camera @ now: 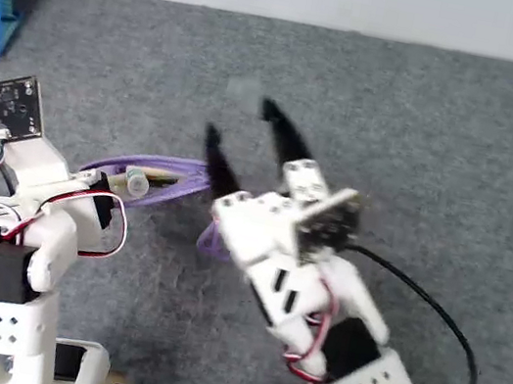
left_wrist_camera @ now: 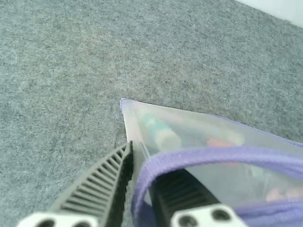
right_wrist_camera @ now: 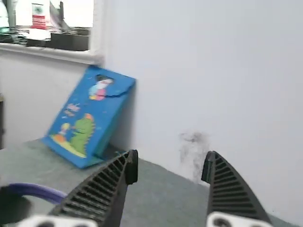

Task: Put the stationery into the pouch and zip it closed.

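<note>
- Some of the stationery (left_wrist_camera: 161, 132) seems to be already inside the pouch (left_wrist_camera: 199, 137): a green-and-white piece and an orange one are visible through the transparent wall.
- The pouch hangs above the grey table (camera: 445, 136), in front of the left arm and just beside the right arm's base side.
- The purple zip band (left_wrist_camera: 213, 156) curves away from the wall, so the mouth looks not yet closed. The step in hand is therefore, most probably, still the filling.
- The left gripper (left_wrist_camera: 144, 165) is clamped on the pouch near its corner, with one finger outside the wall and the other behind the purple band. It serves to keep the pouch in place.
- The right gripper (camera: 239, 119) has its jaws spread wide and holds nothing. It is lifted above the table and points toward the far wall, apart from the pouch.
- The next move calls for the right gripper to come down to the green piece still on the table, to the right of the pouch, and pick it up while the left side holds the pouch. The slider cannot be made out, so its place is uncertain.
- For writing: the blue box (right_wrist_camera: 90, 123) leaning at the wall carries a cartoon dinosaur and some coloured print, too small to read. No label is seen on the pouch.
</note>
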Controlling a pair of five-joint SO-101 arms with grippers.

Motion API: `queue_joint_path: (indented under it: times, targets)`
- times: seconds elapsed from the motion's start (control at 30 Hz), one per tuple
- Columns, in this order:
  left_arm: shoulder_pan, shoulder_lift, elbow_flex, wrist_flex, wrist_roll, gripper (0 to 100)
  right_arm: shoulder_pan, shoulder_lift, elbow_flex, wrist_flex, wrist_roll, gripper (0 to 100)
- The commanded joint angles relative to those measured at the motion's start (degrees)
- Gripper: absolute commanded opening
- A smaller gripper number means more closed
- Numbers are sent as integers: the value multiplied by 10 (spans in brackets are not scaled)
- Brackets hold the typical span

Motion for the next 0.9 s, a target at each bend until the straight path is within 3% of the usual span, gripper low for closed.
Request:
queue_joint_path:
  times: [0.0, 0.27, 0.47, 0.87]
  targets:
    - [2, -1, -18, -3, -4, 12, 81, -58, -40, 87, 2, 227]
    - [2, -1, -18, -2, -4, 12, 218, 9, -40, 234, -68, 226]
    - [1, -1, -18, -1, -4, 12, 218, 202, -47, 252, -64, 225]
    - [1, -1, -18, 6, -4, 12, 205, 561, -234, 255, -65, 225]
